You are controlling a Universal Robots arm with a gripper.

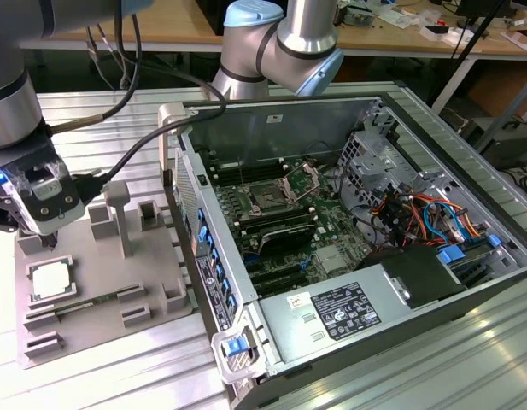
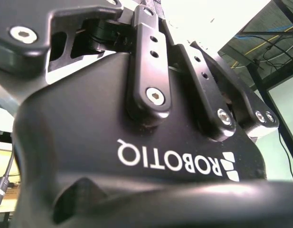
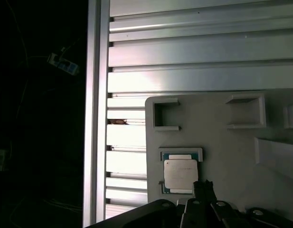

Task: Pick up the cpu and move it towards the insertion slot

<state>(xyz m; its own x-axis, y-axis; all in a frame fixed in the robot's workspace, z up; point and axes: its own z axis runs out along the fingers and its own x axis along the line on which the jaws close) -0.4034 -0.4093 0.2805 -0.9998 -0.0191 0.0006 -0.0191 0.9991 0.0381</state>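
The cpu (image 1: 51,280) is a thin square chip with a pale silvery top. It lies flat in a recess of the grey plastic tray (image 1: 101,295) at the exterior view's left. My gripper (image 1: 49,241) hangs just above and behind it, shut and holding nothing. In the first wrist view the cpu (image 3: 180,174) lies close beside my gripper (image 3: 203,185), whose dark tips do not touch it. The insertion slot (image 1: 268,199) is a dark square socket in a steel frame with its bracket raised. It sits on the motherboard inside the open computer case, far to the exterior view's right of my gripper.
The tray carries raised blocks (image 1: 118,213) and a memory stick (image 1: 75,303). The case wall (image 1: 199,248) stands between tray and motherboard. Cables (image 1: 417,218) and a power supply (image 1: 340,312) fill the case's right side. The arm's base (image 1: 280,43) rises behind the case.
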